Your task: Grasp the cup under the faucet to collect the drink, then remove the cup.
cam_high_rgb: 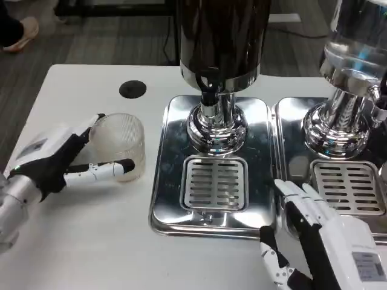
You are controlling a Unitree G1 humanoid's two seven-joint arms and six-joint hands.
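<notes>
Clear cup point(121, 145) partly behind left robot hand point(57, 163)

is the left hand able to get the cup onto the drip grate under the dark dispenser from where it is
Probably yes: the left hand already has its fingers around the cup, and the table and tray between it and the grate look bare.

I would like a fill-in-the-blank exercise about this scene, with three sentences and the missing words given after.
1. The ribbed clear cup stands on the white table, to the ______ of the drip tray in the picture.
2. The hand whose fingers lie around the cup is the ______ hand.
3. The right hand holds ______, its fingers apart near the tray's front corner.

Missing words: left; left; nothing
</notes>
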